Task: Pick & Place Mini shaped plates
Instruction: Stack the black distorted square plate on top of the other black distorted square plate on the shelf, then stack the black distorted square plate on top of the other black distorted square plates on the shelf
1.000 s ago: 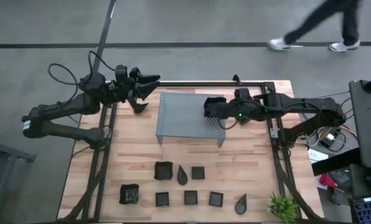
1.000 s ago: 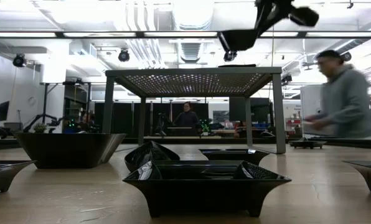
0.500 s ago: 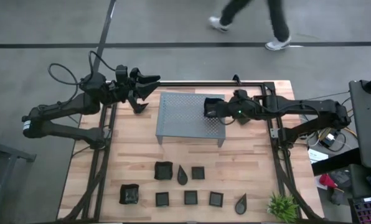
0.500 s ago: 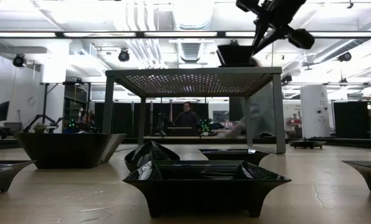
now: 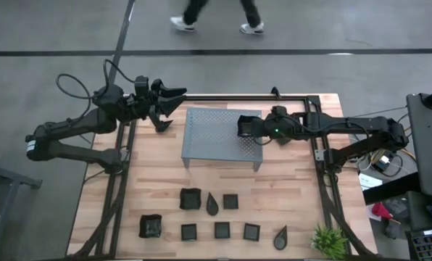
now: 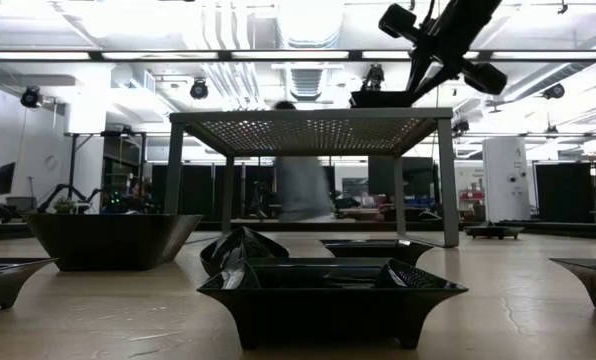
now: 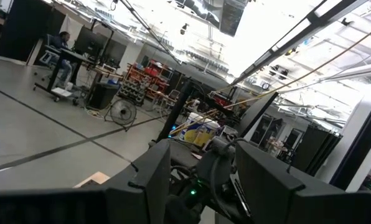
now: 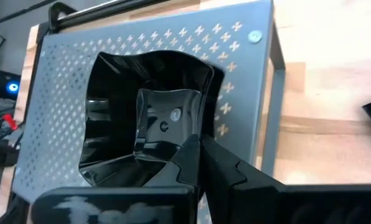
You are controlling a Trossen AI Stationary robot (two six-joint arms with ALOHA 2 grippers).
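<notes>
- On the rack (image 5: 214, 138), at its right end near the far edge: held plate (image 5: 248, 124) (image 5: 242, 127), a square one, pinched by the rim in the right hand; resting on the perforated top or just above it, cannot tell which from the low view.
- Off the worktop's far left corner: left hand (image 5: 163, 104), waiting, fingers part open, holding nothing.
- Risk, as a guess: tipping or sliding on release, since gripped by one rim only and glossy; worse if let go before sitting flat.
- Also possible: landing too close to the rack's right edge and dropping to the worktop (image 5: 288, 188) below.
- Also possible: snagging the rim on the way out and dragging the plate along, if opened too little.
- Little risk to most of the other plates, lying well apart along the near side.
- Count: ten plates in all.
- Eight square plates (image 5: 230, 201): one held, seven on the worktop, two of those larger.
- Two teardrops (image 5: 212, 204), both on the worktop.
- One rack, one plant (image 5: 329, 241) at the near right corner, two arms.
</notes>
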